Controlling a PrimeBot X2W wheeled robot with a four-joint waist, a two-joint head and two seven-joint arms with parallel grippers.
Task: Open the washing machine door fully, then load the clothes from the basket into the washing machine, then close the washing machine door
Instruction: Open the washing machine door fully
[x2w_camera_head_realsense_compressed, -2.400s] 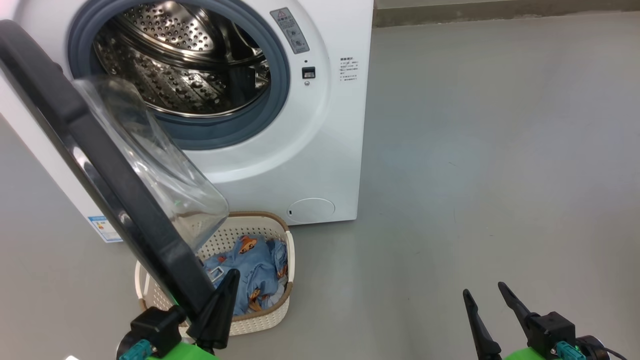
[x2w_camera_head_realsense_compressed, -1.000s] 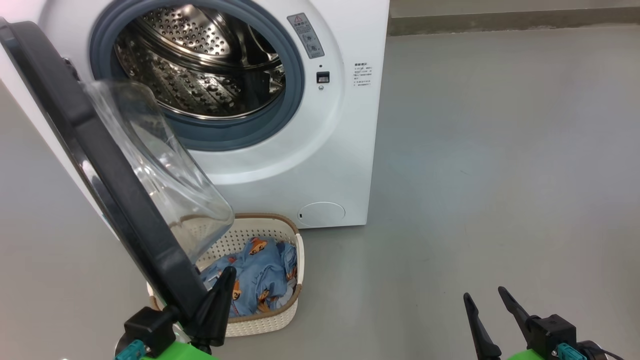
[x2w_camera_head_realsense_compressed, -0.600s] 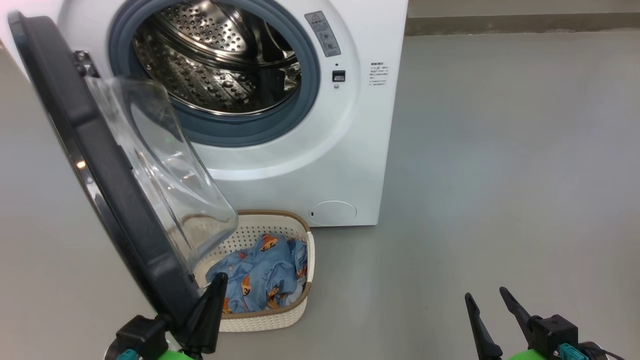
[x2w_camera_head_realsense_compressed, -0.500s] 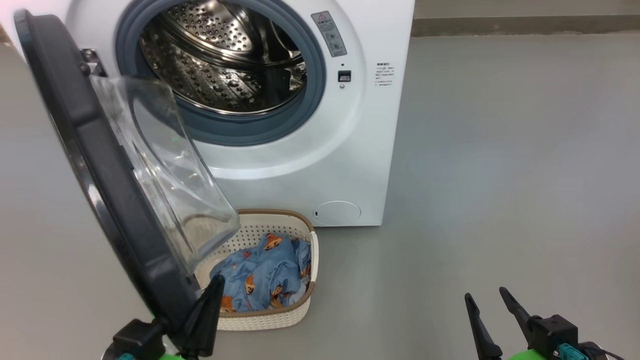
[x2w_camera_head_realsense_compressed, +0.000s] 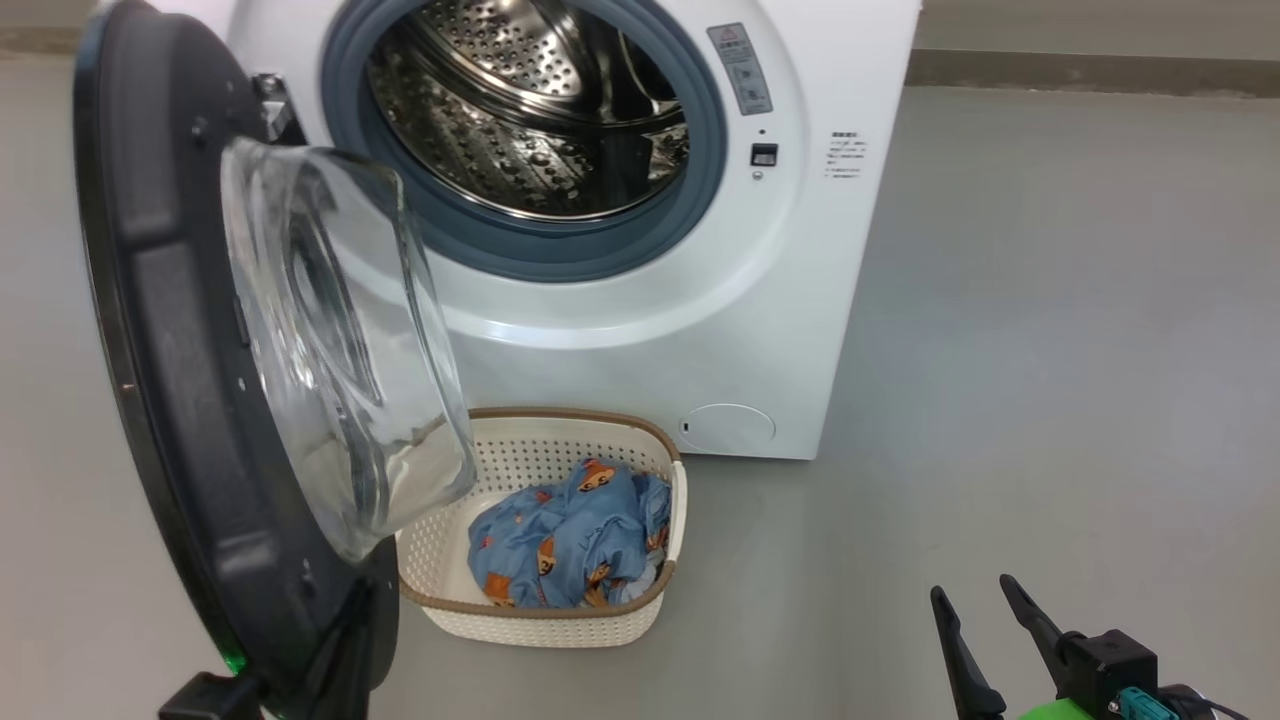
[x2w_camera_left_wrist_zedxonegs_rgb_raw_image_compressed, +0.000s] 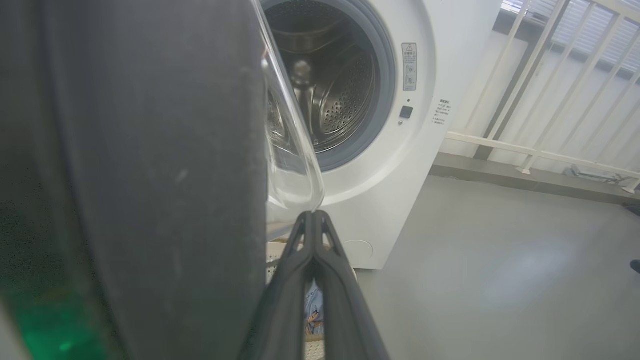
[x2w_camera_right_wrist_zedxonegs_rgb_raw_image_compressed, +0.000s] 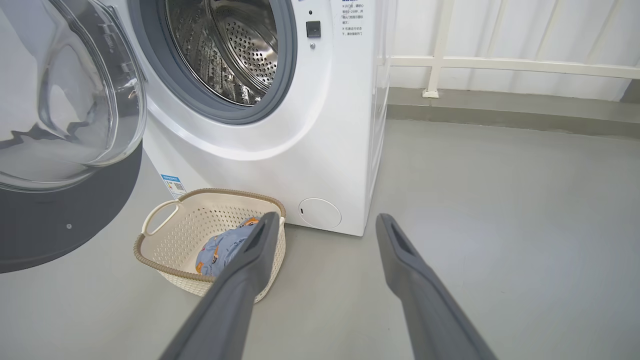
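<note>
Door opening looks nearly done: the washing machine door (x2w_camera_head_realsense_compressed: 180, 400) stands swung wide, the closed left gripper (x2w_camera_left_wrist_zedxonegs_rgb_raw_image_compressed: 313, 216) at its lower rim. The clothes (x2w_camera_head_realsense_compressed: 570, 535) lie in the basket (x2w_camera_head_realsense_compressed: 560, 610) on the floor (x2w_camera_head_realsense_compressed: 1050, 400) just before the washing machine (x2w_camera_head_realsense_compressed: 800, 300); next, the open, empty right gripper (x2w_camera_head_realsense_compressed: 970, 585) must reach them.

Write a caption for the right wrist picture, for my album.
Open right gripper faces the washer, door swung wide, clothes lying in the basket.
</note>
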